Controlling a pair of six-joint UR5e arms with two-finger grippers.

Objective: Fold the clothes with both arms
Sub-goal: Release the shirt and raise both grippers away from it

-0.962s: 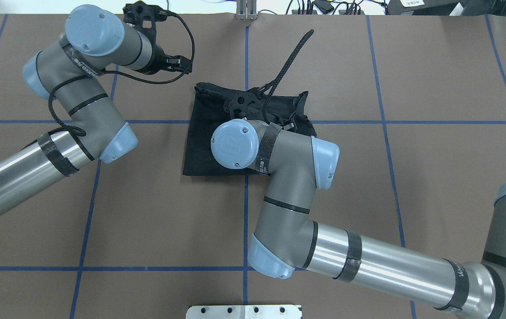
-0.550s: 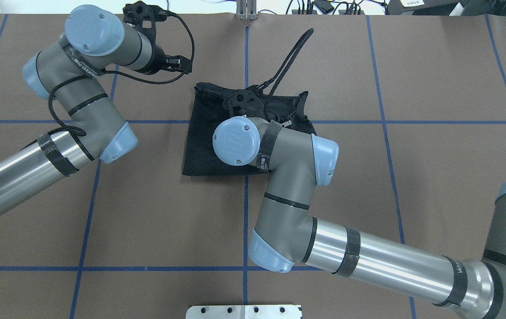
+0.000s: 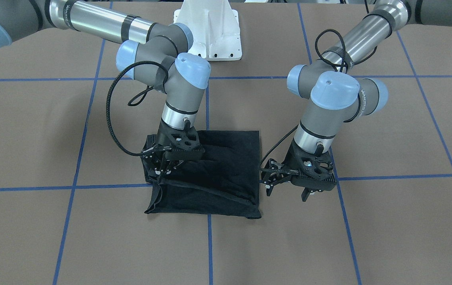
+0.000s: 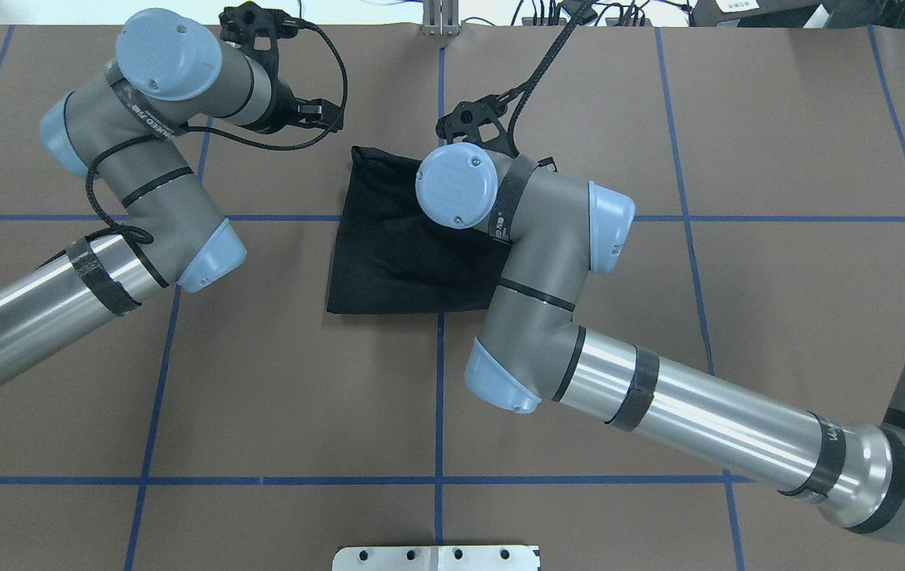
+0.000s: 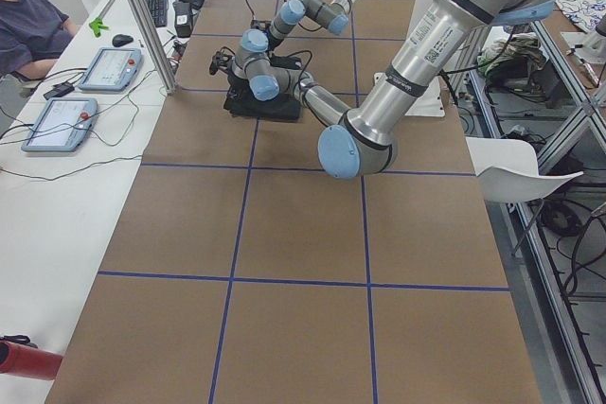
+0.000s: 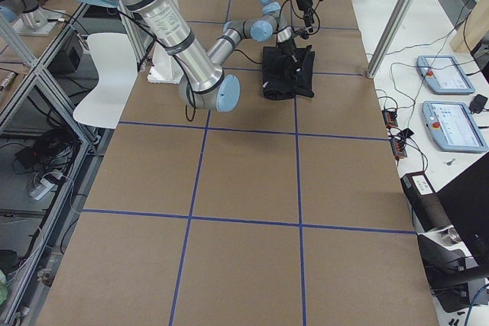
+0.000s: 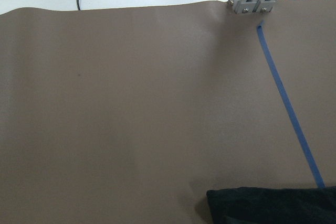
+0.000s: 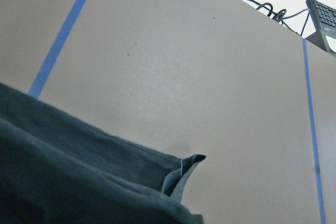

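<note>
Fabric of the black short-sleeved T-shirt (image 3: 218, 166) is folded into a near-square bundle on the brown paper-covered tabletop (image 3: 368, 237), in front of the robot and nearer the edge opposite it. The black right end effector (image 3: 161, 171) is raised at the bundle's right edge, its fingers seemingly pinched together on cloth. The black left end effector (image 3: 287, 190), spread wide and empty, hangs just beside the left edge. A further fold would probably run right to left, led by the right arm.
</note>
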